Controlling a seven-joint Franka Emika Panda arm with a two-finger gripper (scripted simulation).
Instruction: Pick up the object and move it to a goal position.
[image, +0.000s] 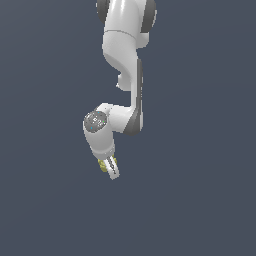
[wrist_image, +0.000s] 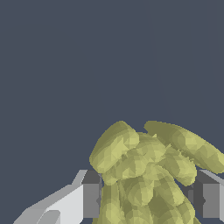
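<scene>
Object: a yellow-green lumpy cluster, made of rounded, elongated lobes bunched together like a hand of small fruit; in the exterior view it shows only as a small yellow-green patch at the tip of the arm.
Object's place: between the two fingers of the gripper, touching both; one grey finger pad presses on one flank and the other pad on the opposite flank. Several lobes fan out past the fingertips.
Jaws: clenched on the object, each finger pad meeting the cluster's side with no gap visible in the wrist view.
Gripper in the exterior view: the white gripper is tilted, pointing down and toward the exterior view's right, with the cluster on its side toward the exterior view's left, partly hidden by a white finger.
Arm: the white Panda arm comes in from the top edge, bends at a grey-sided elbow and folds back to a wrist with a round grey cap just above the gripper.
Things around: only the arm itself is near the object; whether the cluster touches any surface cannot be told.
Surface: a flat, uniform dark slate-blue field fills both views, without edge, seam or shadow; tabletop and backdrop cannot be told apart.
</scene>
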